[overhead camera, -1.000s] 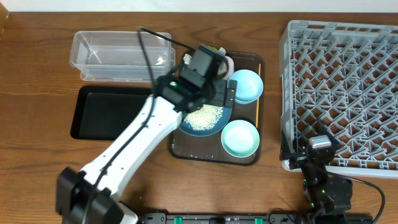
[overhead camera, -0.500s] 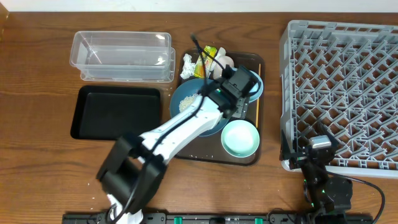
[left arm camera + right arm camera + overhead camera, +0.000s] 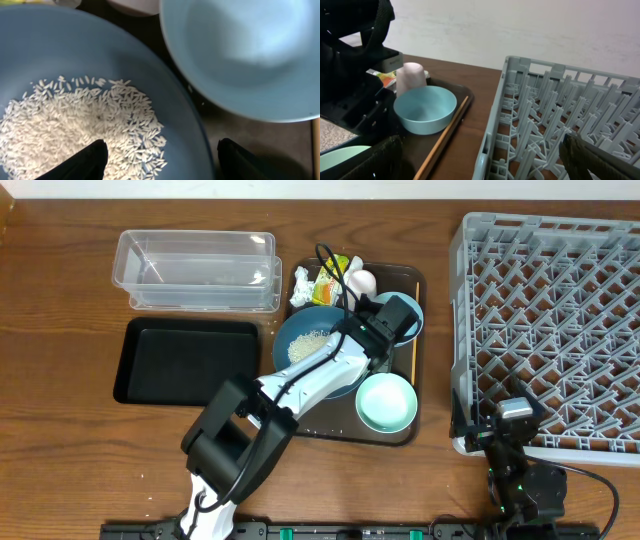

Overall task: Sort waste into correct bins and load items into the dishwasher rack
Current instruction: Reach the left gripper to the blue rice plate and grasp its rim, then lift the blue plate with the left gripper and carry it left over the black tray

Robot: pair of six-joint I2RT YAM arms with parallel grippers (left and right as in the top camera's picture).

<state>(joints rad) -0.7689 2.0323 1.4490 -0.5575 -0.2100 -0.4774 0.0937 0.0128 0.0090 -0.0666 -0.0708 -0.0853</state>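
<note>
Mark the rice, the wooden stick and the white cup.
rice (image 3: 80, 130), left wrist view, middle of the heap
wooden stick (image 3: 442, 137), right wrist view, mid-shaft
white cup (image 3: 412, 76), right wrist view, side wall

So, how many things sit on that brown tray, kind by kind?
Big bowl: 1
Small bowls: 2
Cup: 1
Stick: 1
Rice heap: 1
Wrapper: 1
Tissue: 1
Total: 8
</note>
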